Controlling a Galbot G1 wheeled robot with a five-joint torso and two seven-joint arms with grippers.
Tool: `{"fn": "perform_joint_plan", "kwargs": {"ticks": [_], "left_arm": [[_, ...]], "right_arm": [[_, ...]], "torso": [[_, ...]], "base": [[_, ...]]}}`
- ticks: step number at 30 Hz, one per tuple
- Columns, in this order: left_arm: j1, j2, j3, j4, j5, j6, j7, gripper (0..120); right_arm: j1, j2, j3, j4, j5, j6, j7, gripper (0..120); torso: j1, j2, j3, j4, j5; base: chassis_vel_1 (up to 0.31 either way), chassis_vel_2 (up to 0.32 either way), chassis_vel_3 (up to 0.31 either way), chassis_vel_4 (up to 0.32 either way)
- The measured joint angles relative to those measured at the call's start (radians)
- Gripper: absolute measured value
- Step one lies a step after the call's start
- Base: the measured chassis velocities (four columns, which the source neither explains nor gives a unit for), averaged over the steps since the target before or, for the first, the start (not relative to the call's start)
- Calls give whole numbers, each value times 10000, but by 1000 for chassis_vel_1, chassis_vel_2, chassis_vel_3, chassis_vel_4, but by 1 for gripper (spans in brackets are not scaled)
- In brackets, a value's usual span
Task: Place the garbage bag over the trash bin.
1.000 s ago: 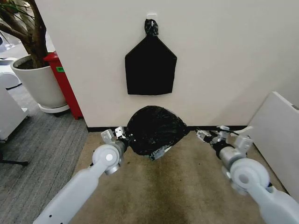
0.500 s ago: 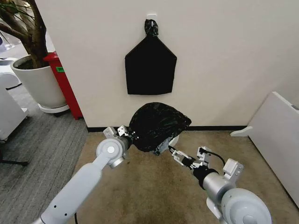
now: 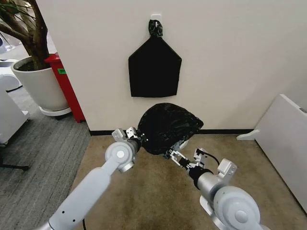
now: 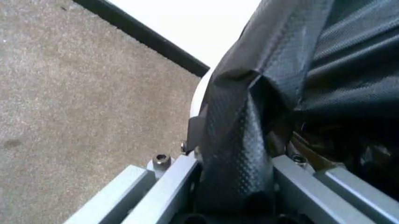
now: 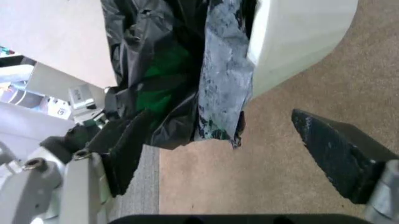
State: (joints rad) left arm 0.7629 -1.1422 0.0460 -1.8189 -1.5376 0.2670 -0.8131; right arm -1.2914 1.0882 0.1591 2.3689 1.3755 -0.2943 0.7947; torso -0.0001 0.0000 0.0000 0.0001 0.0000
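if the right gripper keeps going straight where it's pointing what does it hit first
Most likely the loose lower edge of the garbage bag, hanging just ahead of the open right gripper, with the trash bin right behind; depth is hard to judge.

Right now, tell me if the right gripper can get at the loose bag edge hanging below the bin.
Probably yes. The right gripper is open and sits just short of the garbage bag edge beside the trash bin, with bare carpet between. The left gripper pinches the far side, out of the way.

Tan carpet floor under the trash bin.
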Motion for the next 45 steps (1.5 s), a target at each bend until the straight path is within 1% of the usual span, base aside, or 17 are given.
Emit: {"fn": "perform_joint_plan", "kwargs": {"ticks": [2,3,6,7,8,9,11,12,14,18,19,20,22,25,31,37,45], "left_arm": [[-2,-10,26,-53,29,-15,-13,0],[-2,-17,52,-134,43,-25,-35,0],[-2,-25,73,-183,57,-34,-50,0],[-3,-34,87,-199,72,-37,-60,0],[-2,-43,97,-208,85,-41,-69,0],[-5,-57,114,-228,117,-49,-85,0],[-7,-64,133,-251,173,-60,-100,0],[-7,-64,133,-251,173,-60,-100,0],[-7,-67,143,-260,203,-63,-107,0],[32,-93,157,-264,287,-71,-124,0],[42,-102,161,-265,300,-73,-125,0],[42,-102,161,-265,300,-73,-125,0],[61,-117,181,-282,325,-87,-128,0],[65,-143,212,-298,339,-97,-135,0],[40,-149,226,-299,365,-105,-145,0],[46,-158,224,-340,377,-108,-145,0],[62,-138,201,-582,253,-119,-202,0]], "right_arm": [[32,33,3,-48,53,17,51,77],[55,79,17,-115,125,31,150,72],[69,121,26,-160,174,53,240,69],[70,145,29,-177,194,66,279,64],[70,158,30,-180,199,73,298,63],[66,170,34,-180,204,81,337,55],[26,169,54,-144,205,87,361,47],[26,169,54,-144,205,87,361,47],[-23,163,75,-107,204,86,361,41],[-185,145,131,-7,192,86,349,22],[-205,148,132,-2,187,87,339,19],[-205,148,132,-2,187,87,339,19],[-229,176,130,-1,170,86,294,10],[-191,233,97,-45,122,86,199,0],[-233,222,60,-50,2,46,291,0],[-366,220,84,-180,-137,-140,729,0],[-383,465,153,-1204,-775,-209,808,0]], "torso": [[0,0,0,-1,0],[0,0,0,-1,0],[0,0,0,-1,0],[0,0,0,-1,0],[0,0,0,-1,0],[0,0,0,-1,0],[0,0,0,-1,0],[0,0,0,-1,0],[0,0,0,-1,0],[0,0,0,-1,0],[0,0,0,-1,0],[0,0,0,-1,0],[0,0,0,-1,0],[0,0,0,-1,0],[0,0,0,-1,0],[0,0,0,-1,0],[0,0,0,-1,-1]], "base": [[0,0,0,0],[0,0,0,0],[0,0,0,0],[0,0,0,0],[0,0,0,0],[0,0,0,0],[0,0,0,0],[0,0,0,0],[0,0,0,0],[0,0,0,0],[0,0,0,0],[0,0,0,0],[0,0,0,0],[0,0,0,0],[0,0,0,0],[0,0,0,0],[0,0,0,0]]}}
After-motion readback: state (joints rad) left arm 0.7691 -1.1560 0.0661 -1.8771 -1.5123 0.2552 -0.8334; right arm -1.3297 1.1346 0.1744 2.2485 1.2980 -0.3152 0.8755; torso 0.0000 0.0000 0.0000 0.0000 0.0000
